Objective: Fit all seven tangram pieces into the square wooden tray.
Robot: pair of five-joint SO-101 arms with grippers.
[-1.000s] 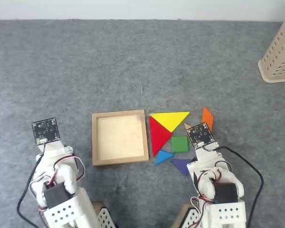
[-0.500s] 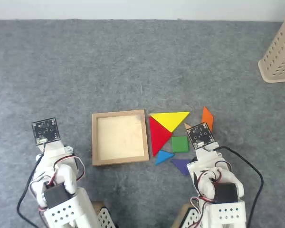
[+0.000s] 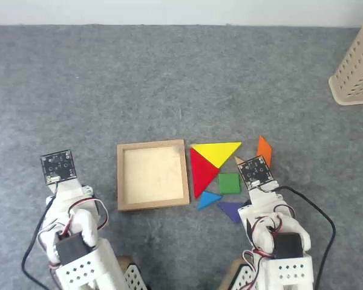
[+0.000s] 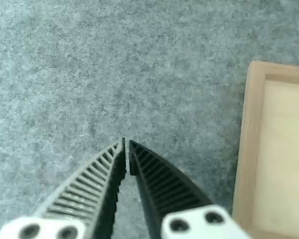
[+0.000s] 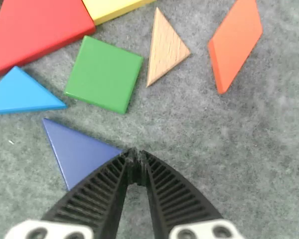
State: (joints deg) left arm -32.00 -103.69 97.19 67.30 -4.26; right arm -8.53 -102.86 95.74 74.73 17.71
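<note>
From above, the square wooden tray (image 3: 120,176) is seen between both arms. At the left wrist, the left end effector (image 4: 125,145) is pressed together on nothing, with the tray just beside it. At the right wrist, the right end effector (image 5: 135,153) is likewise closed on nothing, its tip at the purple triangle (image 5: 74,149).

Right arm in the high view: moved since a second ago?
No. The right arm keeps its place: its wrist board sits right beside the green square as before, with the same gap to the wooden tray.

Grey carpeted table (image 3: 169,78), beige perforated basket (image 3: 356,69) at far edge
</note>
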